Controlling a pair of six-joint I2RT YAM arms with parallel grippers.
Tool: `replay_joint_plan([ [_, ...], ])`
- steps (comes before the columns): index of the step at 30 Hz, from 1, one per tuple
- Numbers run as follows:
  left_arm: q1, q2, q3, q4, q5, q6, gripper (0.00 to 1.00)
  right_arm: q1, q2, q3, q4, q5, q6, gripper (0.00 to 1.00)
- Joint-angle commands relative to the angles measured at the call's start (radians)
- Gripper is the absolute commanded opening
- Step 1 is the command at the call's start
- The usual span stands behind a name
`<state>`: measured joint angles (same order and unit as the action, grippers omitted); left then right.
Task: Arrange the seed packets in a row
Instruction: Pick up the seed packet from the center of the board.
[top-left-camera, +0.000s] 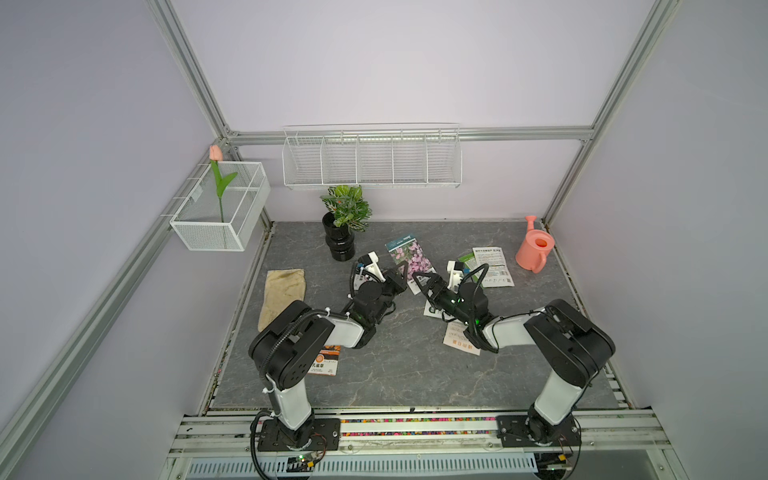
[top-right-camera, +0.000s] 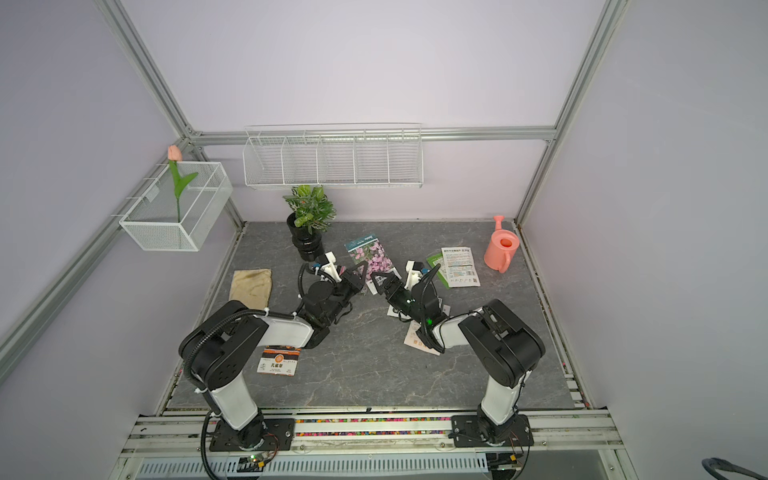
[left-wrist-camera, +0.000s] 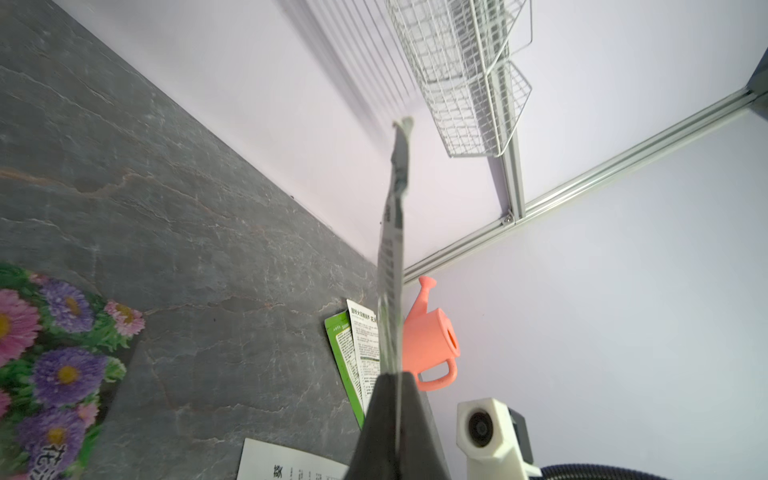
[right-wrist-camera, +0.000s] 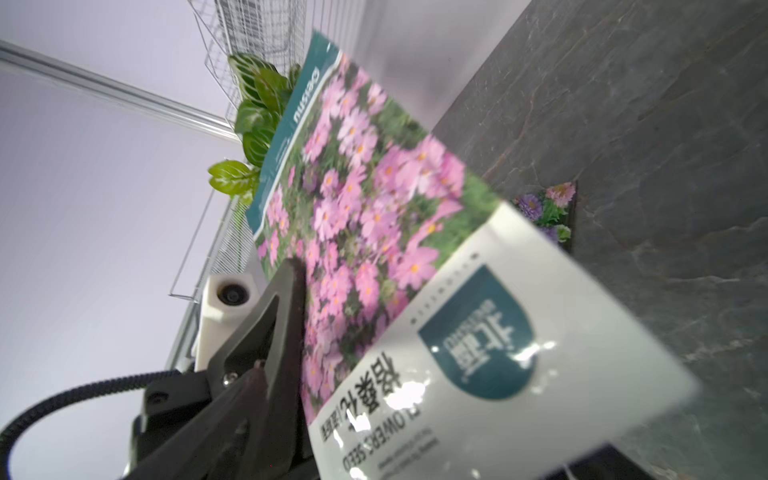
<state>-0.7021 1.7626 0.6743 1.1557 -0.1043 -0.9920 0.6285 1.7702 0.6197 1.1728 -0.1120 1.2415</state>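
Pink cosmos seed packet (top-left-camera: 409, 254), pinched on one long edge by the left gripper (top-left-camera: 400, 271), is held above the middle of the desk (top-left-camera: 409, 376), long axis toward the back edge, white end facing the right gripper's spread jaws.

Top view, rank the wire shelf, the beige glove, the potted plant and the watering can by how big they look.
Largest: wire shelf
Next: potted plant and beige glove, too alike to rank
Smallest: watering can
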Motion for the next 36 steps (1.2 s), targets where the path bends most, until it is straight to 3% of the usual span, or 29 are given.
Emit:
replay_joint_plan([
  [1,-0.003,-0.046,-0.016,0.056,-0.064,-0.009,0.00,0.006,0.032,-0.015,0.216,0.048,0.074,0.81],
  [5,-0.008,-0.072,-0.015,0.035,-0.052,0.013,0.00,0.009,0.069,0.035,0.259,-0.005,0.120,0.63],
  [9,-0.014,-0.089,-0.012,0.002,-0.049,0.037,0.00,0.033,0.050,0.061,0.259,-0.033,0.096,0.54],
  [12,-0.014,-0.093,-0.015,-0.001,-0.047,0.038,0.00,0.037,0.042,0.064,0.260,-0.038,0.101,0.35],
  [15,-0.014,-0.105,-0.013,-0.021,-0.046,0.041,0.00,0.036,0.040,0.060,0.259,-0.040,0.110,0.08],
  [17,-0.014,-0.118,-0.012,-0.039,-0.044,0.048,0.00,0.034,0.037,0.059,0.260,-0.046,0.109,0.07],
  [18,-0.014,-0.130,-0.013,-0.050,-0.043,0.057,0.11,0.029,0.035,0.060,0.259,-0.063,0.098,0.07],
  [21,-0.007,-0.205,-0.034,-0.110,-0.039,0.127,0.58,-0.034,0.036,0.083,0.246,-0.219,0.095,0.07],
  [22,0.006,-0.259,-0.041,-0.182,-0.023,0.151,0.82,-0.072,0.034,0.093,0.217,-0.298,0.103,0.07],
  [23,0.020,-0.310,-0.037,-0.293,-0.010,0.179,0.94,-0.103,0.034,0.100,0.184,-0.376,0.104,0.07],
  [26,0.044,-0.509,0.013,-0.725,-0.037,0.306,1.00,-0.198,0.016,0.125,0.011,-0.618,0.058,0.07],
  [28,0.046,-0.634,0.062,-0.987,-0.105,0.421,1.00,-0.226,-0.018,0.155,-0.231,-0.755,-0.080,0.07],
  [30,0.053,-0.720,0.080,-1.117,-0.130,0.522,0.99,-0.219,-0.080,0.185,-0.586,-0.774,-0.323,0.07],
  [33,0.106,-0.786,0.110,-1.264,-0.062,0.607,1.00,-0.162,-0.174,0.252,-1.113,-0.662,-0.671,0.07],
  [36,0.116,-0.770,0.154,-1.366,-0.047,0.592,0.99,-0.116,-0.203,0.284,-1.267,-0.712,-0.774,0.07],
])
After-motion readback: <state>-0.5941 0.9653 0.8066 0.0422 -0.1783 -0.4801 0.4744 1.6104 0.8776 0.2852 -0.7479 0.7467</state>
